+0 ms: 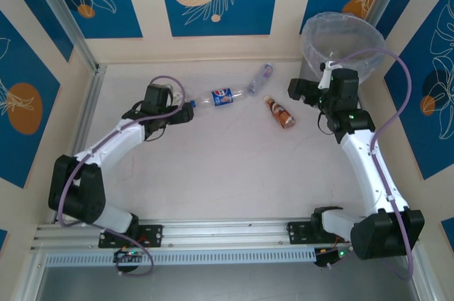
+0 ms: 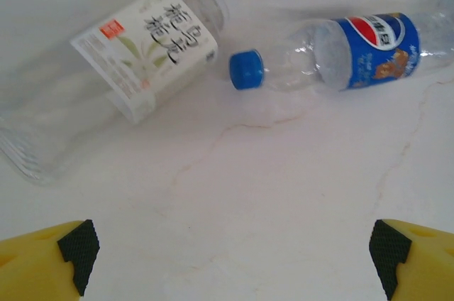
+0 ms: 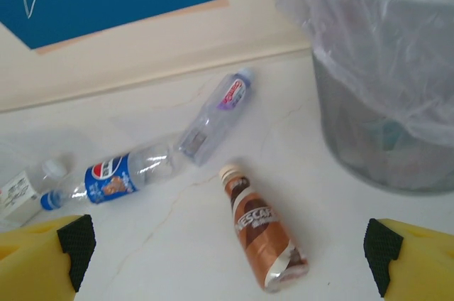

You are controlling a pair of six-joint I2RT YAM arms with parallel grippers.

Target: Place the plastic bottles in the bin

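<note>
Several plastic bottles lie on the white table. A blue-labelled bottle (image 1: 222, 96) (image 2: 369, 49) (image 3: 113, 177) with a blue cap rests just right of my open left gripper (image 1: 186, 111) (image 2: 234, 255). A clear white-labelled bottle (image 2: 142, 52) (image 3: 18, 191) lies beside it. Farther back is a clear purple-labelled bottle (image 1: 259, 79) (image 3: 216, 116). A brown coffee bottle (image 1: 279, 112) (image 3: 262, 233) lies ahead of my open right gripper (image 1: 293, 90) (image 3: 229, 251), well below its spread fingers and apart from them. The bin (image 1: 342, 42) (image 3: 383, 123), grey with a clear bag liner, stands at the back right.
Cream and blue walls close in the table at the back and on both sides. An aluminium rail (image 1: 213, 233) with both arm bases runs along the near edge. The right arm (image 1: 369, 166) stretches up the right side, close to the bin.
</note>
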